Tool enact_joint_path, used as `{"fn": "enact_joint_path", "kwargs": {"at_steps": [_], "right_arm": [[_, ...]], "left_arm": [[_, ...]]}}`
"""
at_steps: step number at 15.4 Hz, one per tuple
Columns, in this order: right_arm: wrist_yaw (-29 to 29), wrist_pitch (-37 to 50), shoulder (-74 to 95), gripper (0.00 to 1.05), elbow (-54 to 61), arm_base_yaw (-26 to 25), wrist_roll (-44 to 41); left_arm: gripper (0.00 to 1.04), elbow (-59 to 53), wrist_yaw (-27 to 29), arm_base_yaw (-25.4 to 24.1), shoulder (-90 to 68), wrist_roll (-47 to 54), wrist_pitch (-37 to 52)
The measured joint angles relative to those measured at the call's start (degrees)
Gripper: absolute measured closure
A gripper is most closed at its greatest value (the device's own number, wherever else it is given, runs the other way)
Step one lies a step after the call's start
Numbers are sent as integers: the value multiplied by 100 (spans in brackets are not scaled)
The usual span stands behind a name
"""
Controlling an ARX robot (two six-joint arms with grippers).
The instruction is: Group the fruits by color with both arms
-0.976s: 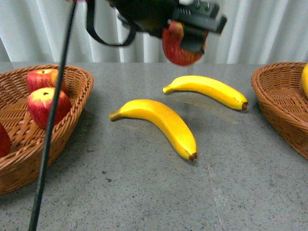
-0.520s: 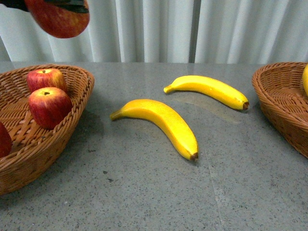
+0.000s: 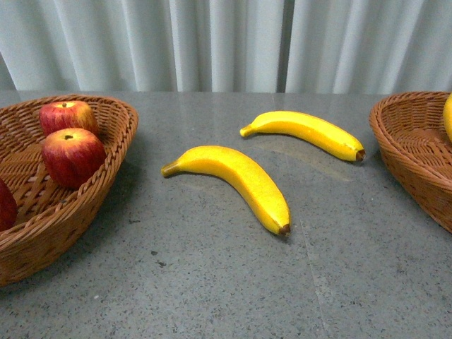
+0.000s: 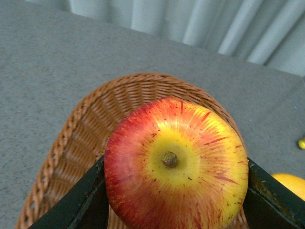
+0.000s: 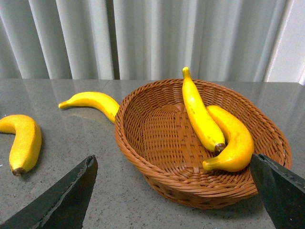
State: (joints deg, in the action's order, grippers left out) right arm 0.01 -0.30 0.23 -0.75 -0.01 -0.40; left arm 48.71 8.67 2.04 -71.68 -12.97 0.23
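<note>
Two bananas lie on the grey table: a near one (image 3: pixel 236 181) and a far one (image 3: pixel 305 131). The left wicker basket (image 3: pixel 106 173) holds two apples (image 3: pixel 73 155) (image 3: pixel 66 116) and part of a third at the frame edge (image 3: pixel 6 205). Neither arm shows in the front view. In the left wrist view my left gripper (image 4: pixel 174 191) is shut on a red-yellow apple (image 4: pixel 176 162), held above a wicker basket (image 4: pixel 86 138). In the right wrist view my right gripper (image 5: pixel 176 191) is open and empty over the right basket (image 5: pixel 157 143), which holds two bananas (image 5: pixel 198 109) (image 5: pixel 233 138).
The right basket's rim (image 3: pixel 395 141) shows at the front view's right edge with a bit of yellow fruit (image 3: pixel 448 116) inside. A pale pleated curtain (image 3: pixel 226 42) hangs behind the table. Both loose bananas also show in the right wrist view (image 5: pixel 24 140) (image 5: pixel 93 101).
My left gripper carried the apple from above the table's middle to the upper left and then out of the front view. The bananas and basket apples have not moved.
</note>
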Motion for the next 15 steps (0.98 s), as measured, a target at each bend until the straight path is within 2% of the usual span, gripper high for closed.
{"fn": "enact_joint_path", "kwargs": {"at_steps": [2,3,4,5,6,8,10,15], "right_arm": [[0,0,0,7,0,0,0],[2,-2,0,7,0,0,0],[0,0,0,7,0,0,0],[0,0,0,7,0,0,0],[0,0,-2,7,0,0,0],[0,2,-2,7,0,0,0],[0,2,-2,7,0,0,0],[0,2,-2,7,0,0,0]], "left_arm": [[36,-83,109,-59,66,-68,68],[36,-455,81,-85,-280,-136,826],[36,-778,48,-411,-1838,-164,1528],[36,-1082,-157,-782,116,-127,695],[23,-931,-205,-787,247,-63,776],[8,-997,-249,-745,149,-48,654],[5,-1049,-254,-741,111,-35,632],[7,-1080,-262,-697,138,-24,638]]}}
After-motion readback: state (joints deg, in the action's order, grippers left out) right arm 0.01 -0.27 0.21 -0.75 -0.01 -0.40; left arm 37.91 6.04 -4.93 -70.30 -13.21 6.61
